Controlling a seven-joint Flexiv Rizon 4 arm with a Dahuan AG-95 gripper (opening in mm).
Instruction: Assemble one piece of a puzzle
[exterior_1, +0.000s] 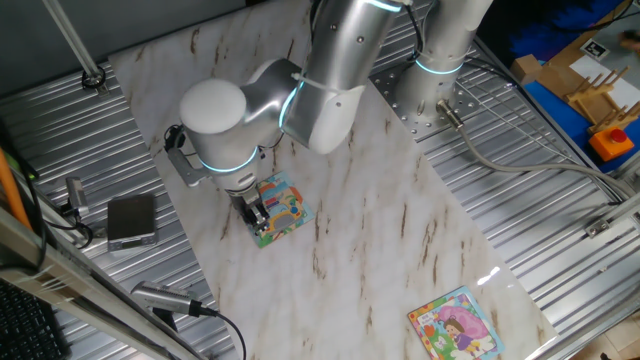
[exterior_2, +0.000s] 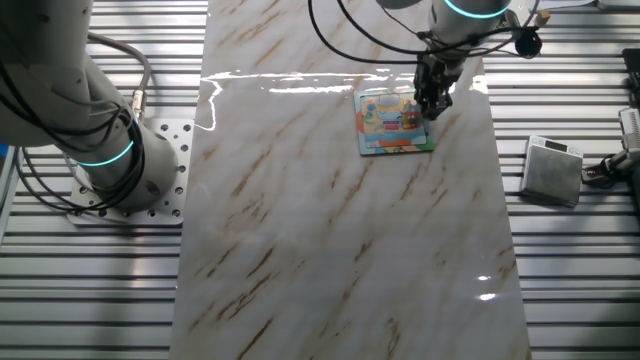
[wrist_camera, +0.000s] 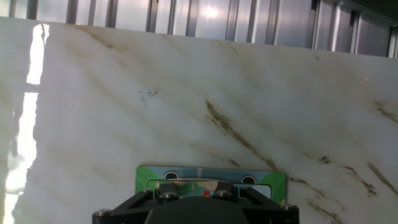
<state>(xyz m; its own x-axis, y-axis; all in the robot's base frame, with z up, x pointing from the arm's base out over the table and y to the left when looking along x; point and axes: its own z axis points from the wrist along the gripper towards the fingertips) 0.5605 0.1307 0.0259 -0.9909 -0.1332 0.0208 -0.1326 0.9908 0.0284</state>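
The puzzle (exterior_1: 287, 207) is a small square board with a teal and green border and a yellow-and-red picture, lying on the marble tabletop. It also shows in the other fixed view (exterior_2: 390, 128) and at the bottom of the hand view (wrist_camera: 211, 175). My gripper (exterior_1: 260, 218) points straight down with its fingertips on or just above the puzzle's edge, as the other fixed view (exterior_2: 432, 106) also shows. The fingers look close together, but their gap is hidden. The piece is not visible; it may be hidden between the fingers. The hand view shows the gripper's dark body.
A second square puzzle with a pink-dressed girl (exterior_1: 455, 325) lies at the table's near corner. A grey box (exterior_1: 132, 220) sits on the ribbed metal beside the marble top, also in the other fixed view (exterior_2: 553, 170). The arm's base (exterior_2: 110, 150) stands off the marble.
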